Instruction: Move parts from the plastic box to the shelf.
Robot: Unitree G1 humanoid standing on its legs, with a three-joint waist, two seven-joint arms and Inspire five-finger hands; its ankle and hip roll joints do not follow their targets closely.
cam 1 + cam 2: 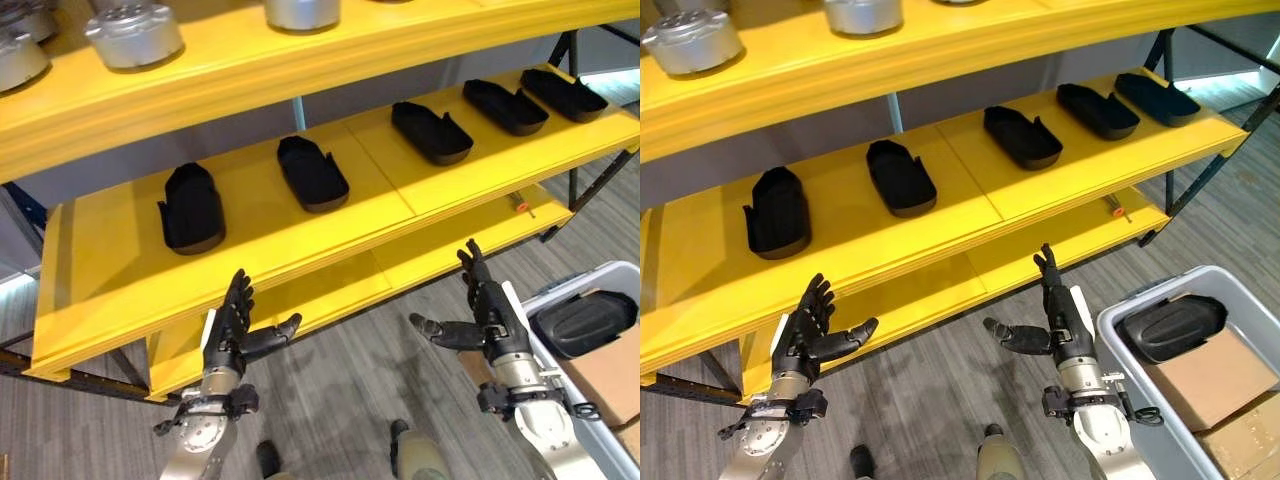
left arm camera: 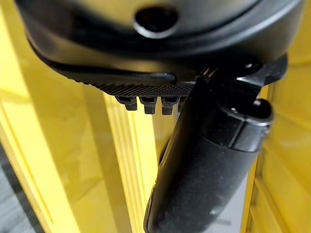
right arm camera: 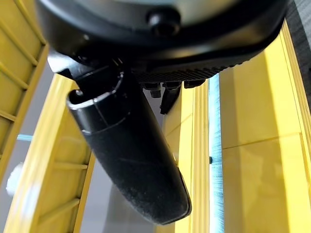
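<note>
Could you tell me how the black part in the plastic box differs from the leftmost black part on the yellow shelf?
The black part in the plastic box lies in the grey bin beside cardboard, glossy rounded side up. The leftmost black part on the shelf rests on the bare middle board, hollow side up, looking matte. Both are dark, elongated shells; neither robot hand touches them.

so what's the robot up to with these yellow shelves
It is shifting black parts from a grey plastic box onto the yellow shelf. Five black parts sit in a row on the middle shelf, and another part lies in the box. The left hand and right hand are open and hold nothing, raised before the shelf.
</note>
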